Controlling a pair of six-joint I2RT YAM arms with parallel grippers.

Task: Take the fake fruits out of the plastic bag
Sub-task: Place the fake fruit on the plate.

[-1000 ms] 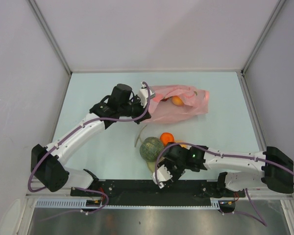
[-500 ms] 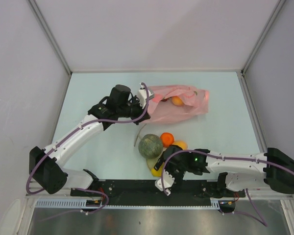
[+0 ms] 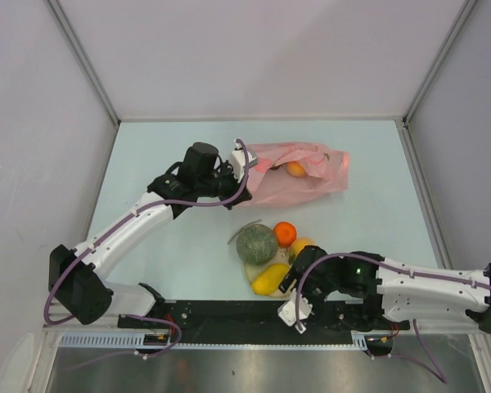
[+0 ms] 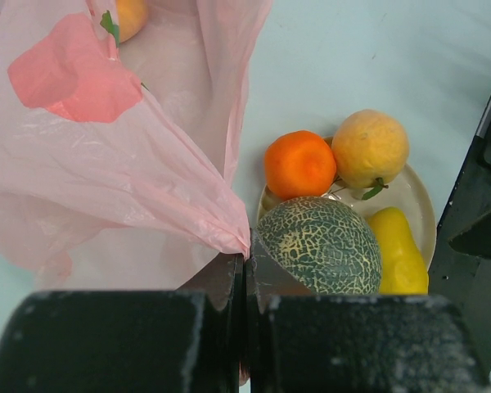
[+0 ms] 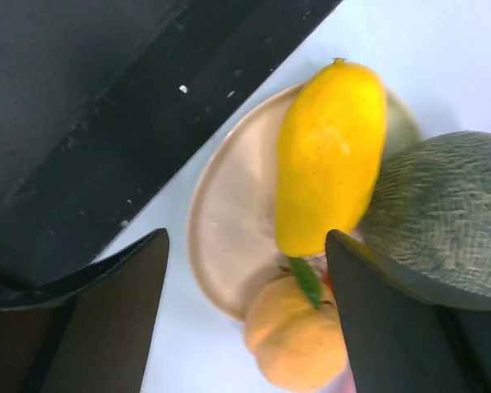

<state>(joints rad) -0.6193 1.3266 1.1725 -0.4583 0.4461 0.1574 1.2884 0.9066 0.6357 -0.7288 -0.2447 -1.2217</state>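
Well, the bag [image 3: 303, 178] lies crumpled toward the far edge of the table [image 3: 376, 213], a little right of the middle, its mouth turned left. The left gripper [image 4: 245, 274] has its jaws pressed together on a pinch of the bag's pink edge. Through the thin plastic one fruit [image 3: 295, 169] shows, orange-yellow with a green leaf, near the bag's far side.

The other fruits crowd on and around a plate [image 3: 247, 277] close to the near edge, about midway along it. The melon [image 3: 256, 244] takes the plate's far-left part, with the orange [image 3: 285, 233] just beside it on the right. The yellow-orange fruit [image 3: 302, 246] sits next to the orange. The oblong fruit [image 3: 270, 279], bright yellow, lies on the plate against the melon's near side.

The right gripper [image 5: 245, 237] hangs low by the near edge, just right of the plate. Its jaws are spread wide and grip nothing, and the oblong fruit lies out in front of them.
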